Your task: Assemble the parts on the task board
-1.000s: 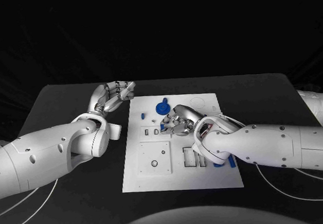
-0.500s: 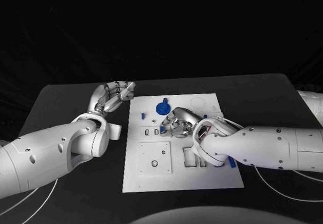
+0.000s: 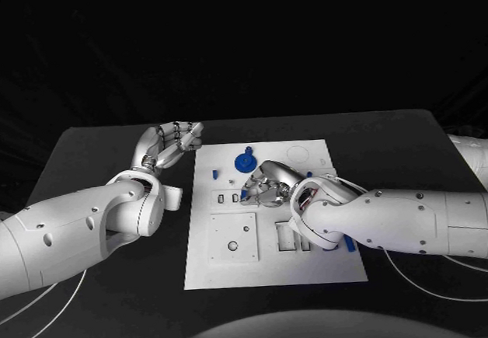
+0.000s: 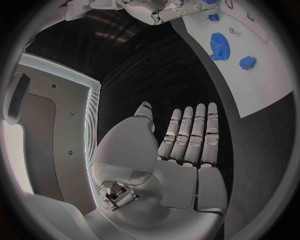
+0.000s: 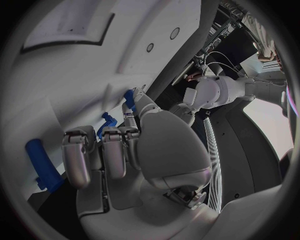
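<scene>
The white task board (image 3: 319, 269) lies mid-table. My right hand (image 3: 265, 185) hovers low over its middle with fingers curled, pinching a small blue part (image 5: 128, 98) between thumb and fingertip, just above the small slots. A blue gear (image 3: 245, 163) and a small blue piece (image 3: 214, 174) sit near the board's far edge; both also show in the left wrist view as the gear (image 4: 219, 46) and the piece (image 4: 247, 62). My left hand (image 3: 173, 145) is off the board's far left corner, fingers straight, thumb apart, holding nothing.
A long blue part (image 3: 350, 243) lies on the board beside my right forearm. A raised square plate (image 3: 233, 238) and rectangular slots (image 3: 284, 236) fill the board's near half. A white crumpled thing (image 3: 484, 156) sits at the table's right edge.
My right hand has shifted slightly to the left over the board's middle with the blue part. The left hand has stayed still.
</scene>
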